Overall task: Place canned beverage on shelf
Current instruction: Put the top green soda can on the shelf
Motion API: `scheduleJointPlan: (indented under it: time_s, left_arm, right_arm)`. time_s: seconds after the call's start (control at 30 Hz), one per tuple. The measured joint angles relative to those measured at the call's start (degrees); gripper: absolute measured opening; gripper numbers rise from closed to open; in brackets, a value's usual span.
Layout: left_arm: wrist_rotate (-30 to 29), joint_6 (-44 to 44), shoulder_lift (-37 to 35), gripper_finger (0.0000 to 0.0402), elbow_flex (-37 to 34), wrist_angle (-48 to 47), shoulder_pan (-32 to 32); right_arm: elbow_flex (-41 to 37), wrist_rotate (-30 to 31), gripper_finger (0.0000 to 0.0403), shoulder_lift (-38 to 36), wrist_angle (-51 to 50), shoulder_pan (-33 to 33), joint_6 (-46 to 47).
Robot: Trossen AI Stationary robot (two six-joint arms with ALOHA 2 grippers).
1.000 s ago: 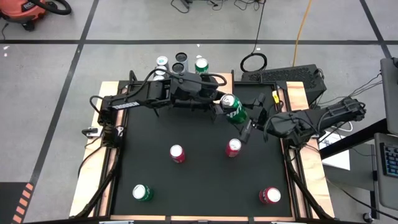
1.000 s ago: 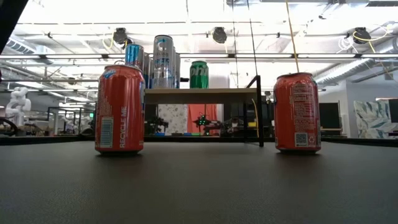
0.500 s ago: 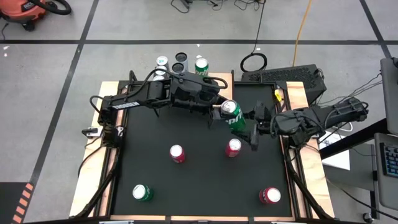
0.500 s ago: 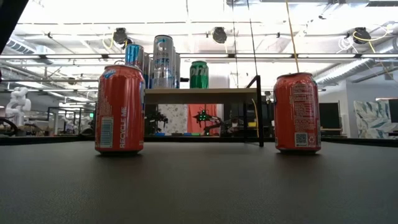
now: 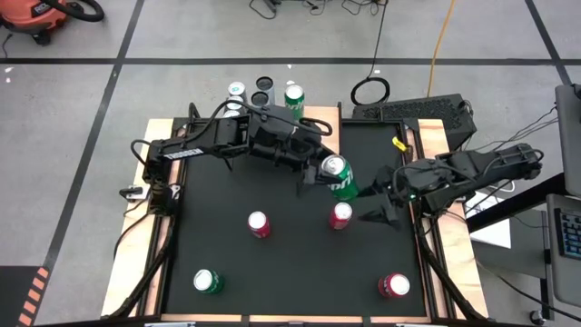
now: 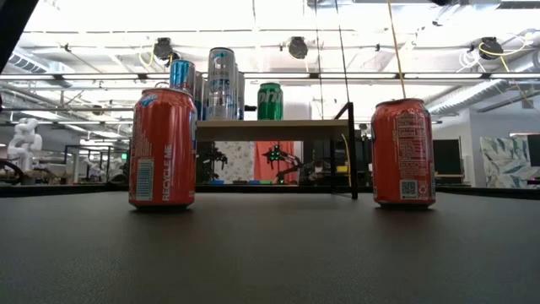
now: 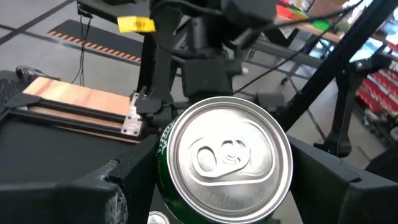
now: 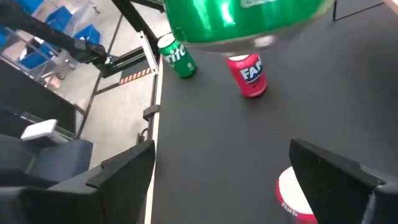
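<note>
My left gripper (image 5: 329, 174) is shut on a green can (image 5: 339, 178), held in the air over the table's middle right; its silver top (image 7: 224, 155) faces the left wrist camera. My right gripper (image 5: 375, 207) is open and empty, just right of and nearer than the can; in the right wrist view (image 8: 224, 180) the can's green body (image 8: 242, 18) hangs ahead of it. The light-wood shelf (image 6: 274, 129) stands at the far edge on thin black legs, carrying a blue can (image 6: 181, 78), a silver can (image 6: 221, 83) and a green can (image 6: 270, 101). My left gripper pinches the can's side wall just below its top rim (image 7: 163, 163) between its two fingers (image 7: 112, 186), one on each opposite side. The fingers come from the table's far left. The can is tilted, its top toward the wrist, and lifted clear of the table.
On the black tabletop stand two red cans (image 5: 259, 223) (image 5: 340, 215) mid-table, a green can (image 5: 208, 281) near left and a red can (image 5: 394, 285) near right. The red can at mid-table right sits just below the held can. Shelf cans show from above (image 5: 293, 94).
My left gripper has carried the green can toward the table's near edge, still tilted and clear of the table. My right gripper has drawn back from the can toward the near right.
</note>
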Motion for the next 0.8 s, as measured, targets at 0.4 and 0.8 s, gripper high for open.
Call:
scheduleJointPlan:
  time_s: [0.4,0.8]
  left_arm:
    - [0.1,6.0,-2.8,0.0283,0.0,-7.2,2.9]
    - [6.5,13.7,-5.5,0.0283,0.0,-13.7,8.0]
  right_arm:
    - [0.0,1.9,0.0350,-6.1,1.2,-0.2,0.4]
    - [0.0,1.9,0.0350,-1.8,18.9,-8.9,1.8]
